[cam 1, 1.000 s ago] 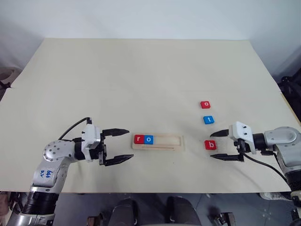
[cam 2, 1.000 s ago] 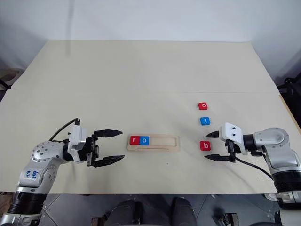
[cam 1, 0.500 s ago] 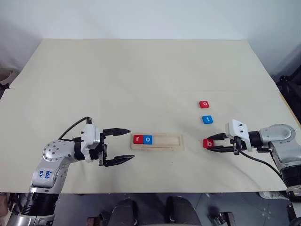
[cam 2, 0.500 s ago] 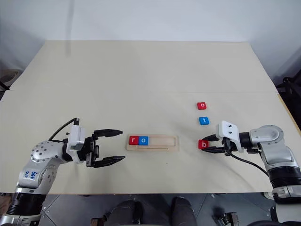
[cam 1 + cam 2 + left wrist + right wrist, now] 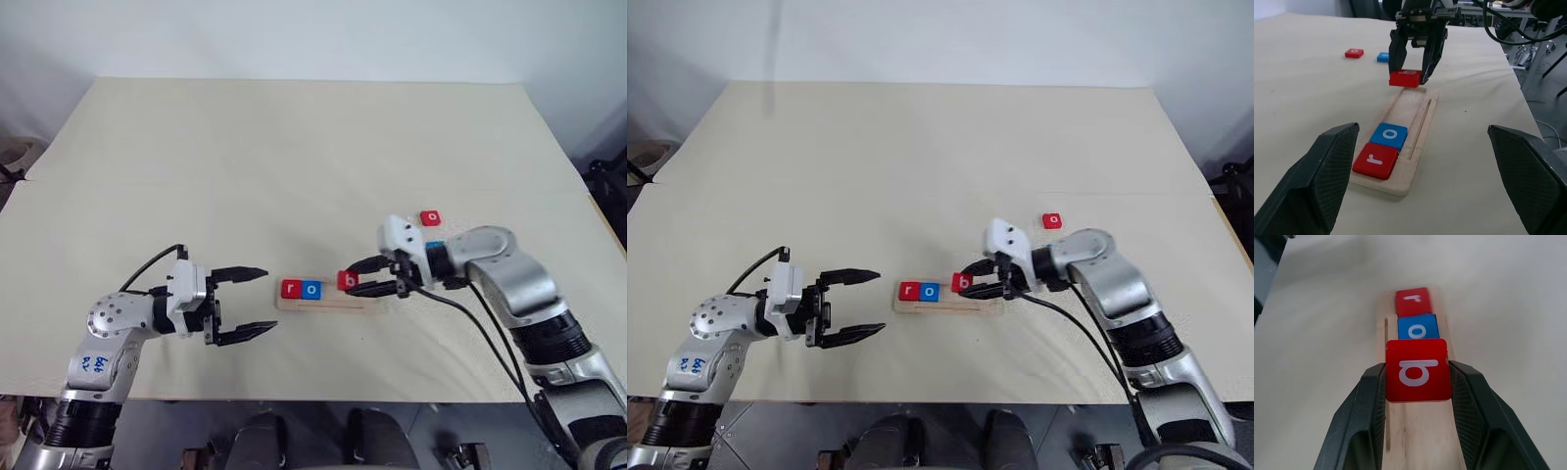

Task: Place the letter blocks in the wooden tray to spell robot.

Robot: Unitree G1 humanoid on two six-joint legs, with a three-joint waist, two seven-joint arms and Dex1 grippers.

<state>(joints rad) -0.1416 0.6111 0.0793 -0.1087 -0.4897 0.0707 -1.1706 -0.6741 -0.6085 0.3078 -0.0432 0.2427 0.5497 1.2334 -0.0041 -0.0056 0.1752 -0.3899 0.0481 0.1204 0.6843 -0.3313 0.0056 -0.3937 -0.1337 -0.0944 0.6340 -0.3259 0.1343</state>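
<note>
Two tiles sitting in the tray [image 5: 328,300] at its left end: red r [image 5: 290,289], then blue o [image 5: 311,289], touching side by side. Three slots' worth of the groove lying bare to the right of them.

Gripping the red b [image 5: 347,281] between the right gripper [image 5: 364,279] fingers [image 5: 1365,404], one pad on each side edge, letter face up. Hanging the b above the tray, clear of the groove, just right of the blue o with a gap between. Pointing the gripper left and tilted down.

Lying loose on the table [image 5: 294,157], right of the tray and farther away: a red o [image 5: 430,217], and nearer than it a blue tile [image 5: 1383,57], letter unreadable, partly hidden behind the right arm.

Hovering the left gripper [image 5: 251,304] just left of the tray, pointing right, jaws spread wide, holding nothing, touching nothing.
</note>
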